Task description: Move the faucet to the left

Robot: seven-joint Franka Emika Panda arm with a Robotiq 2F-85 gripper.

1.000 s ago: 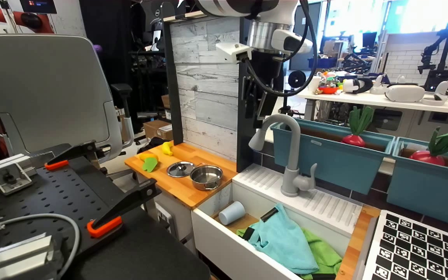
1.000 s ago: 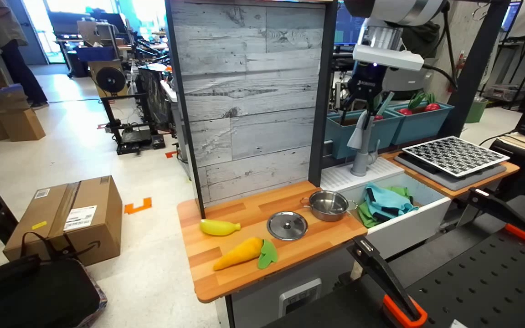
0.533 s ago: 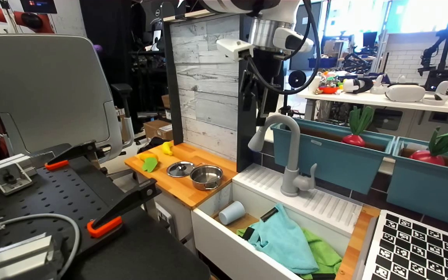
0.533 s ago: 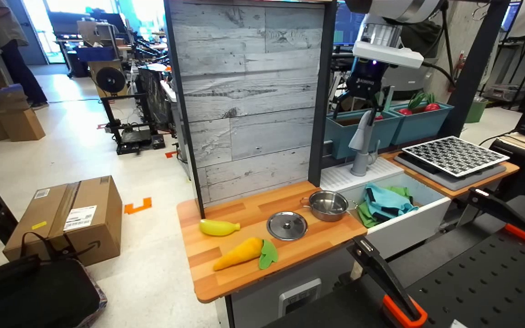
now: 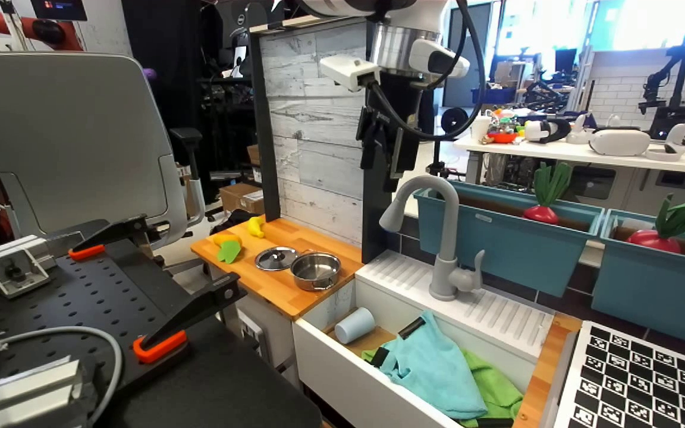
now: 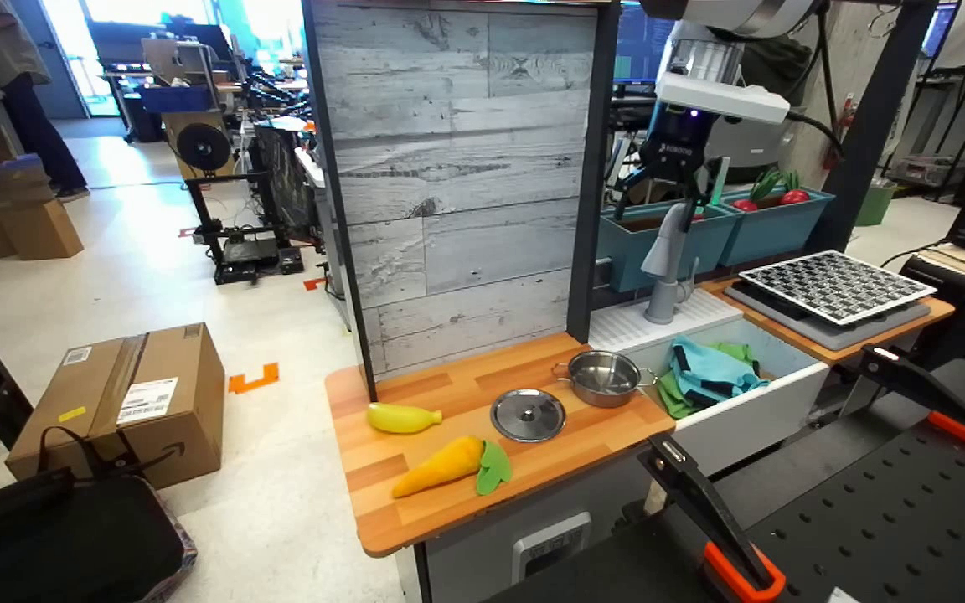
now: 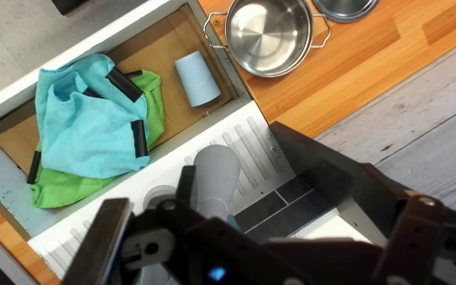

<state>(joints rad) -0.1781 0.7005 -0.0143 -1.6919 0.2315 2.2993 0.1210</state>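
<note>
Black tool (image 6: 652, 223), its jaws spread apart, hangs just by the top of the grey faucet (image 5: 449, 235), which stands upright on a white ridged ledge (image 5: 387, 270) behind the sink (image 5: 330, 365); whether the two touch is unclear. The faucet is probably light, stiff and a little slippery, so the best hold, or push, looks to be on the curved neck (image 5: 431, 181) near the spout (image 5: 395, 213). Its long axis is vertical, and the spout arches over and points down, on the side towards the pot (image 5: 307, 284) on the wooden bench (image 5: 268, 285).
</note>
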